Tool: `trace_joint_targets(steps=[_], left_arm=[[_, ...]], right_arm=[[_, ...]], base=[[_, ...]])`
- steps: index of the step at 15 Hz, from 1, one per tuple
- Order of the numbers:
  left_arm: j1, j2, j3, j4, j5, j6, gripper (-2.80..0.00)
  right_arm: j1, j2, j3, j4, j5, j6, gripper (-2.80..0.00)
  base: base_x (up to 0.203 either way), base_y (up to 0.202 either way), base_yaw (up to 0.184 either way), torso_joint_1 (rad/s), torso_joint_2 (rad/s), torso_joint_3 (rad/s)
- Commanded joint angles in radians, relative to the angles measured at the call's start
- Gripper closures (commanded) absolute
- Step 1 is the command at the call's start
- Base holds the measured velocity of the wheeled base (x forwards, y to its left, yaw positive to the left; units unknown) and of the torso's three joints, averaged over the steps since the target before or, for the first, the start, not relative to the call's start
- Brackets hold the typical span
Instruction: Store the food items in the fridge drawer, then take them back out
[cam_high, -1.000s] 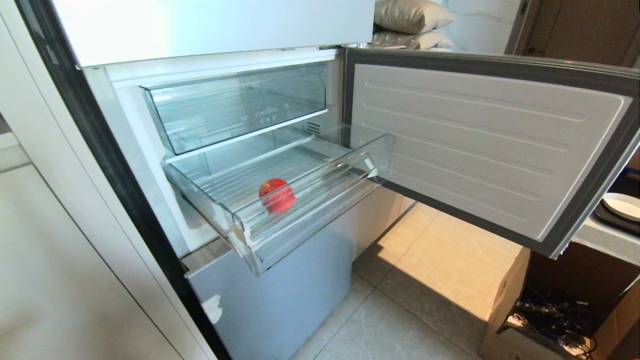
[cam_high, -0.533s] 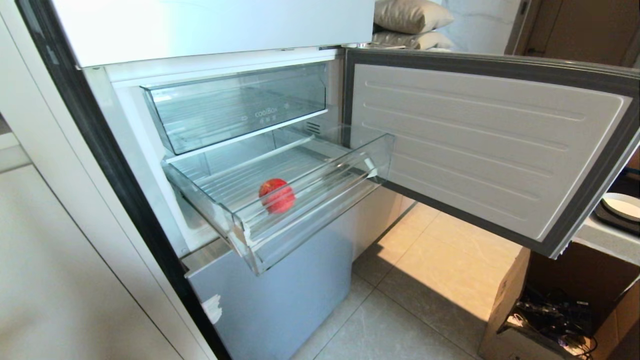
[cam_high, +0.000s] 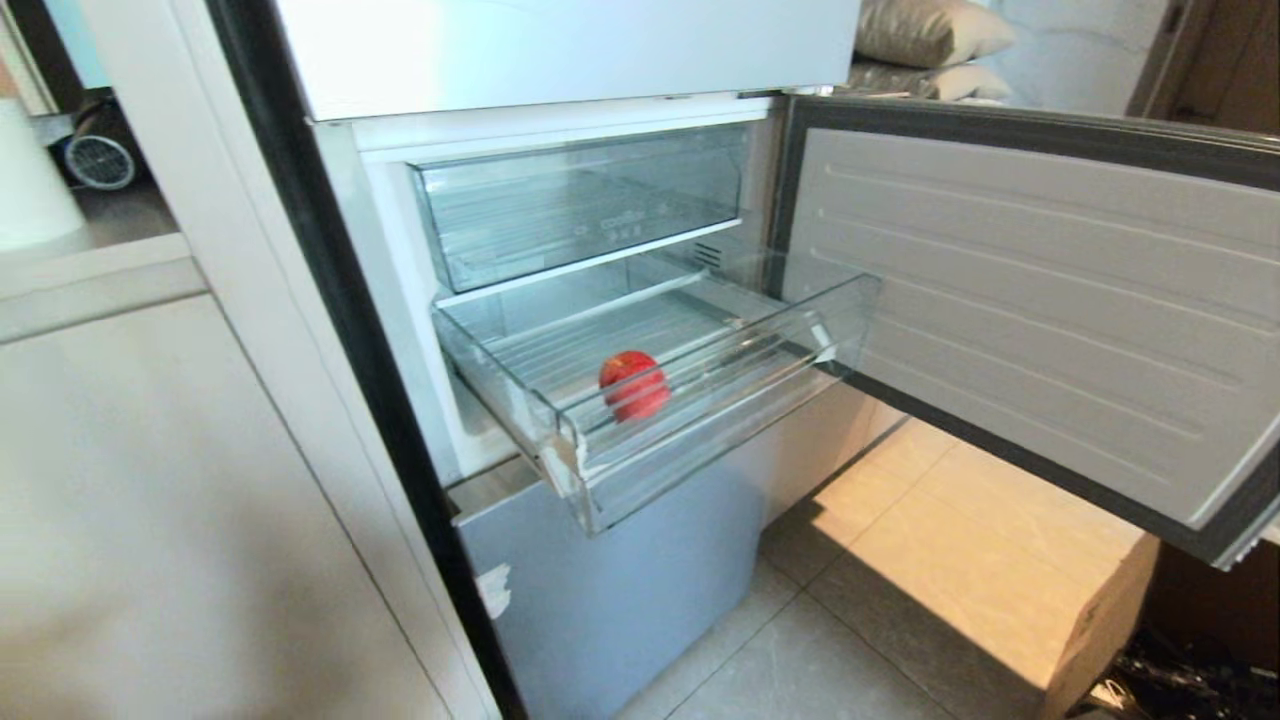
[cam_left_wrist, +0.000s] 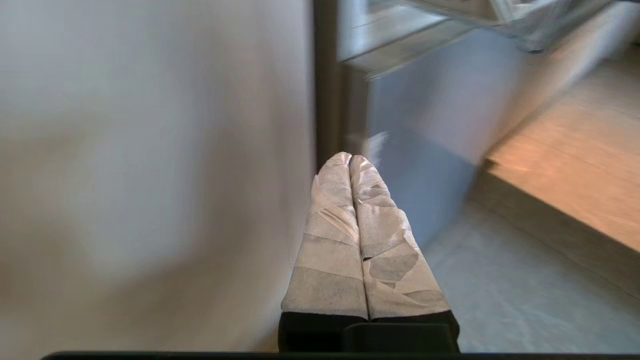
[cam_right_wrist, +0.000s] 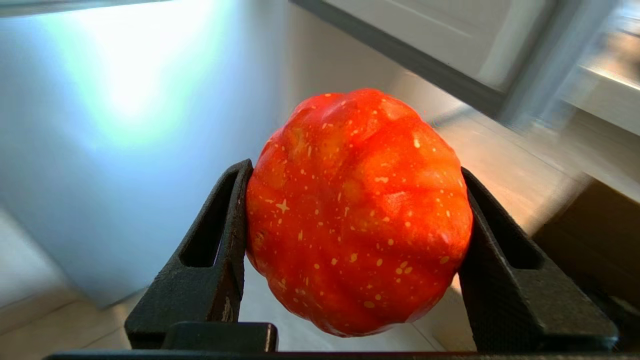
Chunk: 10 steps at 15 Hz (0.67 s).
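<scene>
Right tool pinches a ribbed red-orange fruit between its two black fingers, one on each flank, well below the drawer and out of the head view. A second red fruit lies in the fridge drawer, near the left end of its front wall; the clear drawer stands pulled out, with a white patch at its near-left front corner. Above it sits a closed clear bin with faint lettering, and to the right the fridge door swings wide over the tiled floor; below is the pale-blue lower panel. Left tool, its taped fingers pressed together and empty, hangs low beside that panel. Likely hazards: the smooth, rounded fruit may slip from so narrow a contact during the lift; the rising tool may catch the drawer's thick front lip; a careless release could send either fruit rolling along the ribbed drawer floor.
</scene>
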<state>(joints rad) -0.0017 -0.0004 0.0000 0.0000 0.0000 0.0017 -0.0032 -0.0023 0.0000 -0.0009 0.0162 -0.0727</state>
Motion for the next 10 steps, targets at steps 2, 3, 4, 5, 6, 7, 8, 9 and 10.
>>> trace_joint_targets(steps=[2, 3, 4, 5, 6, 7, 8, 9, 10], left_arm=[[0.0, 0.0, 0.0, -0.001, 0.0, 0.0, 0.0], [0.0, 0.0, 0.0, 0.0, 0.0, 0.0, 0.0], [0.0, 0.0, 0.0, -0.002, 0.0, 0.0, 0.0], [0.0, 0.0, 0.0, -0.001, 0.0, 0.0, 0.0], [0.0, 0.0, 0.0, -0.001, 0.0, 0.0, 0.0], [0.0, 0.0, 0.0, -0.001, 0.0, 0.0, 0.0], [0.0, 0.0, 0.0, 0.0, 0.0, 0.0, 0.0], [0.0, 0.0, 0.0, -0.001, 0.0, 0.0, 0.0], [0.0, 0.0, 0.0, 0.0, 0.0, 0.0, 0.0]], right_arm=[[0.0, 0.002, 0.0, 0.001, 0.001, 0.001, 0.0], [0.0, 0.002, 0.002, 0.001, 0.001, 0.002, 0.0], [0.0, 0.002, 0.001, 0.001, 0.001, 0.002, 0.0], [0.0, 0.002, 0.002, 0.001, 0.001, 0.001, 0.0], [0.0, 0.002, 0.002, 0.001, 0.001, 0.001, 0.0], [0.0, 0.002, 0.001, 0.001, 0.001, 0.002, 0.0], [0.0, 0.002, 0.002, 0.001, 0.001, 0.001, 0.0], [0.0, 0.002, 0.002, 0.001, 0.001, -0.001, 0.0], [0.0, 0.002, 0.0, 0.001, 0.002, 0.001, 0.0]], base=[[0.0, -0.009, 0.172, 0.003, 0.0, 0.003], [0.002, -0.004, 0.174, 0.002, 0.01, 0.007], [-0.002, -0.01, 0.175, 0.001, 0.0, 0.003], [0.0, -0.007, 0.178, 0.002, 0.0, 0.004], [0.005, -0.007, 0.169, -0.002, 0.0, 0.002], [0.003, -0.006, 0.178, -0.002, 0.0, 0.007], [0.002, -0.008, 0.173, 0.002, -0.01, 0.002], [0.003, -0.006, 0.178, 0.006, 0.0, 0.007], [-0.001, -0.007, 0.176, 0.005, 0.0, 0.002]])
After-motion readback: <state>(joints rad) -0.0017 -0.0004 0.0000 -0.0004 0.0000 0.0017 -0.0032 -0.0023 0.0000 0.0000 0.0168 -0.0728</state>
